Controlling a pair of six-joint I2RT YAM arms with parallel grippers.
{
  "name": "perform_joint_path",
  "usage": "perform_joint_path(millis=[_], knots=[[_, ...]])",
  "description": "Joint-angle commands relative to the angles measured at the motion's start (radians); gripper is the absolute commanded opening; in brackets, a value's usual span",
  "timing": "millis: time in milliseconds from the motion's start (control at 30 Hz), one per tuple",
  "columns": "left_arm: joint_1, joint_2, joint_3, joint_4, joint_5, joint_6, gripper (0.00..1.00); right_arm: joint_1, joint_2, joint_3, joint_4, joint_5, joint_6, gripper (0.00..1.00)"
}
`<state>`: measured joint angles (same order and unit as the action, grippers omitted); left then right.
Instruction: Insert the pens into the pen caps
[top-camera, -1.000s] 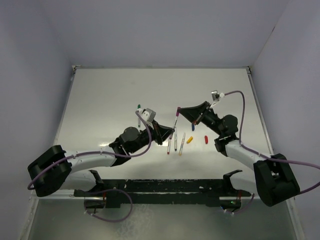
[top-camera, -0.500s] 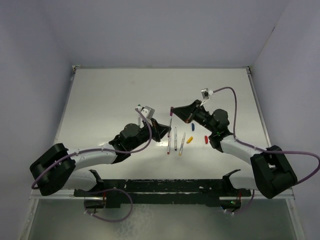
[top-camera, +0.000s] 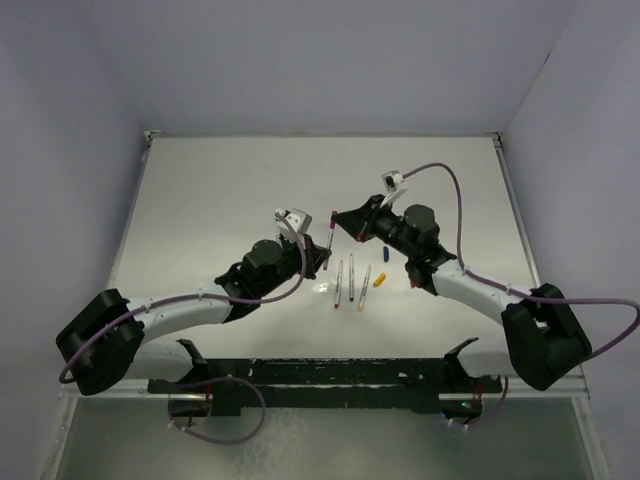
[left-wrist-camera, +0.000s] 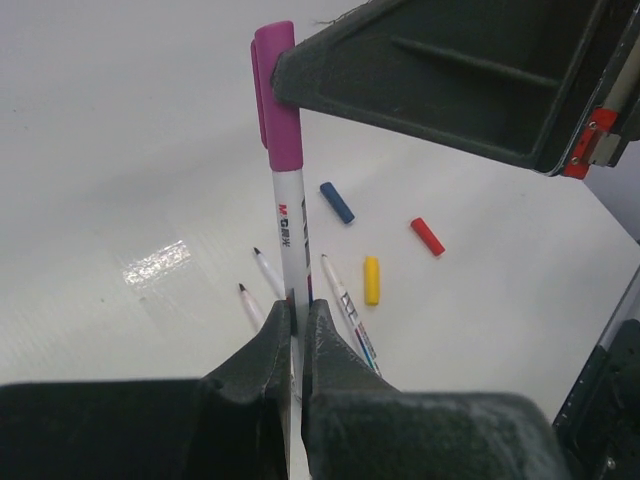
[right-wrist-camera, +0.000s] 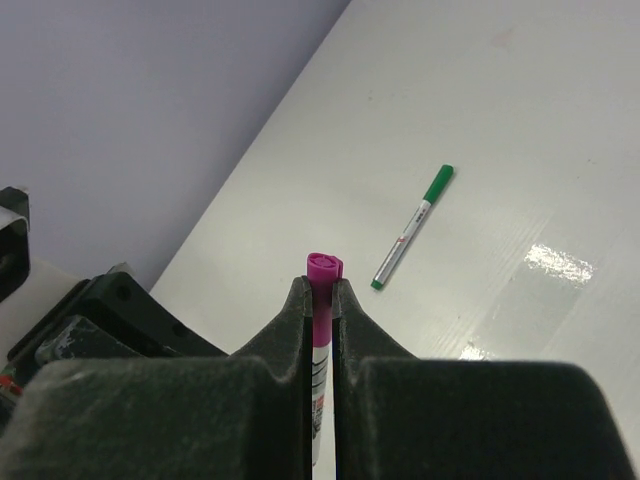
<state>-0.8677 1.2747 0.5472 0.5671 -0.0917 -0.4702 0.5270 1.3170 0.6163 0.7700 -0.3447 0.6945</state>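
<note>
Judging the pen (left-wrist-camera: 292, 225) light, stiff and slick, we clamp its lower barrel with the left gripper (left-wrist-camera: 297, 318); the right gripper (right-wrist-camera: 320, 297) pinches its magenta cap (right-wrist-camera: 323, 266).

- The table (top-camera: 220, 200) is white and smooth with a slight gloss, and bright patches of reflected light lie on it.
- The held pen (left-wrist-camera: 293, 235) has a smooth, shiny silver-white plastic barrel with print on it.
- Its magenta cap (left-wrist-camera: 277, 100) is smooth plastic with a soft sheen.
- The blue cap (left-wrist-camera: 337, 202), red cap (left-wrist-camera: 427, 237) and yellow cap (left-wrist-camera: 371, 280) look like smooth plain plastic.
- The left gripper (left-wrist-camera: 297, 320) and right gripper (right-wrist-camera: 320, 300) are dark, matt, finely grainy plastic, scuffed pale along some edges.
- The left arm (top-camera: 180, 315) has a glossy white shell.
- The walls (top-camera: 330, 60) are matt, pale lilac.
</note>
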Motion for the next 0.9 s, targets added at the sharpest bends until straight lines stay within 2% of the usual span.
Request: perform_joint_path(millis=[0,267,433,600,700,867], knots=[[0.026,-0.05,0.153,0.266,-0.109,0.106,0.0,0.07,0.086,0.005,-0.26,-0.068,-0.066,0.0],[0.026,-0.043,0.195,0.214,-0.21,0.208,0.0,0.098,0.197,0.049,-0.288,-0.07,-0.067,0.0],[0.026,-0.046,0.198,0.126,-0.266,0.216,0.0,0.096,0.207,0.099,-0.311,-0.012,-0.091,0.0],[0.026,-0.044,0.177,0.045,-0.306,0.184,0.0,0.097,0.171,0.168,-0.362,0.046,-0.123,0.16],[0.026,-0.024,0.176,-0.02,-0.336,0.174,0.0,0.097,0.143,0.212,-0.385,0.076,-0.139,0.32],[0.026,0.038,0.174,-0.105,-0.428,0.143,0.0,0.097,0.071,0.238,-0.42,0.153,-0.166,0.4]])
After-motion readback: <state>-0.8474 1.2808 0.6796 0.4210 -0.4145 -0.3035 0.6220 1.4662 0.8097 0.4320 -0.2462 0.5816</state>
